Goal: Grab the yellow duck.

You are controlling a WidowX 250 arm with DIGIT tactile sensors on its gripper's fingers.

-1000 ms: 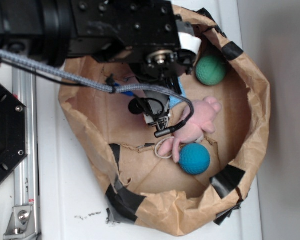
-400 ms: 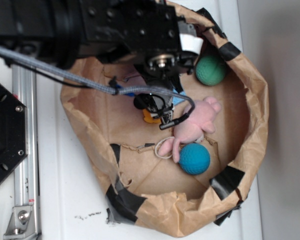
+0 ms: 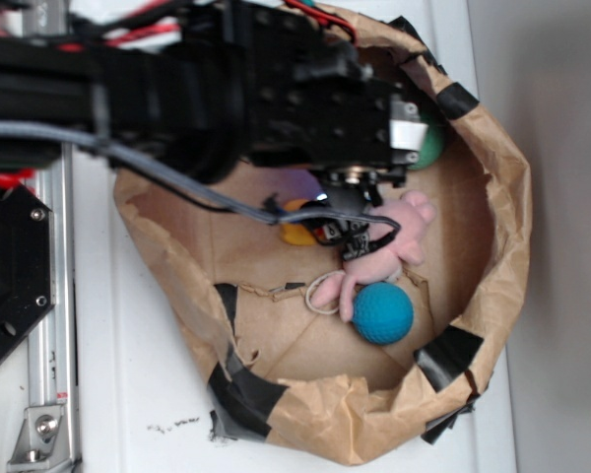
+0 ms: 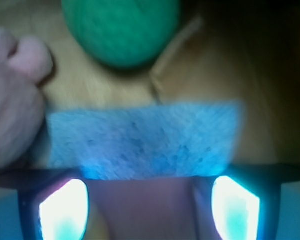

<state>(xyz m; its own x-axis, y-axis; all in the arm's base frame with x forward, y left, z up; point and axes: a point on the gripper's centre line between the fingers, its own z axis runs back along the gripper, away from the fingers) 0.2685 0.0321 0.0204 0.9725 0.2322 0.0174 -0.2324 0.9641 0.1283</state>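
Yellow duck [image 3: 297,233] just left of hand [image 3: 350,236]

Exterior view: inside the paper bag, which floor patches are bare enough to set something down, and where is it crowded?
Bare floor lies low in the paper bag, between the blue ball and the taped rim, and at the right beside the pink plush toy. The middle is crowded: the yellow duck, plush, green ball and the arm's gripper.
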